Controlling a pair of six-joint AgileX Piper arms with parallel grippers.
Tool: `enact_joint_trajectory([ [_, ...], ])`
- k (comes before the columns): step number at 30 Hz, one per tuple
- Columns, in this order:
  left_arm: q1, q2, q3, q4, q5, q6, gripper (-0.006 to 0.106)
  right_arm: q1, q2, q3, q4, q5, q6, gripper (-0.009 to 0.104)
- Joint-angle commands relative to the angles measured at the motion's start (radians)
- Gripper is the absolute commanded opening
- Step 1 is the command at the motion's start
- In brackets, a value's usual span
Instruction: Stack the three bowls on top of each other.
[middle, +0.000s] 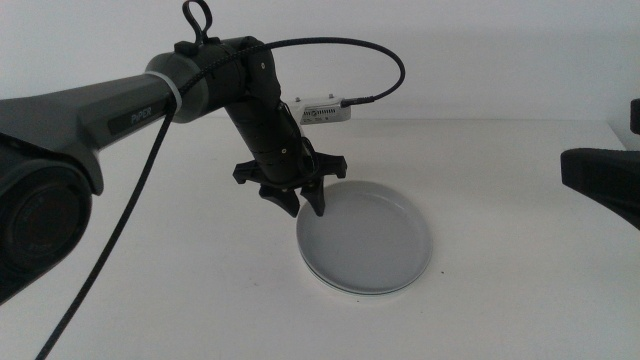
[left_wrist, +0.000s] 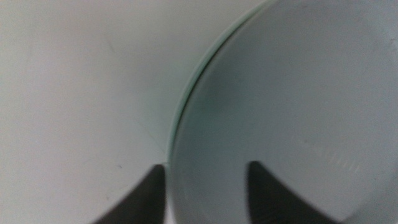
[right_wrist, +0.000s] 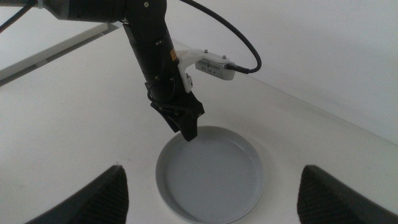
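Bowls (middle: 370, 240) nested in one stack at table (middle: 500, 300) centre, grey on top; left gripper (middle: 295, 200) partly open, jaws straddling stack's left rim, likely just releasing; right gripper (right_wrist: 211, 186) spread wide, waiting at right

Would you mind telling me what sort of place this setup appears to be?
Probably a robotics lab bench: a bare white table, stacked bowls under the left gripper, and a small cabled device. The right gripper waits.
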Motion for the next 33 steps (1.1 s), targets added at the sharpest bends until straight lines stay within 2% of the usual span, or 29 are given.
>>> enact_joint_trajectory([
  [1, 0.001, -0.006, -0.007, -0.013, -0.003, 0.005, 0.051, 0.002, -0.003, 0.001, 0.005, -0.007, -0.01, 0.092],
  [6, 0.019, -0.043, -0.007, 0.014, 0.01, 0.009, 0.09, 0.002, -0.003, 0.001, 0.005, -0.007, -0.01, 0.092],
  [7, 0.026, -0.056, -0.007, 0.029, 0.012, 0.009, 0.094, 0.002, -0.003, 0.001, 0.005, -0.007, -0.01, 0.092],
  [11, 0.042, -0.13, 0.0, 0.095, 0.013, 0.003, 0.094, 0.002, -0.003, 0.001, 0.005, -0.009, -0.01, 0.092],
  [17, 0.084, -0.358, 0.14, 0.338, -0.067, -0.074, 0.094, 0.002, -0.003, 0.001, 0.005, -0.009, -0.01, 0.092],
  [20, 0.122, -0.53, 0.297, 0.396, -0.213, -0.092, 0.094, 0.002, -0.003, 0.001, 0.005, -0.009, -0.01, 0.092],
  [28, 0.254, -1.02, 0.772, 0.419, -0.562, -0.107, 0.094, 0.002, -0.003, 0.001, 0.005, -0.009, -0.01, 0.092],
  [33, 0.328, -1.224, 0.953, 0.409, -0.619, -0.107, 0.094, 0.002, -0.003, 0.001, 0.005, -0.009, -0.01, 0.092],
])
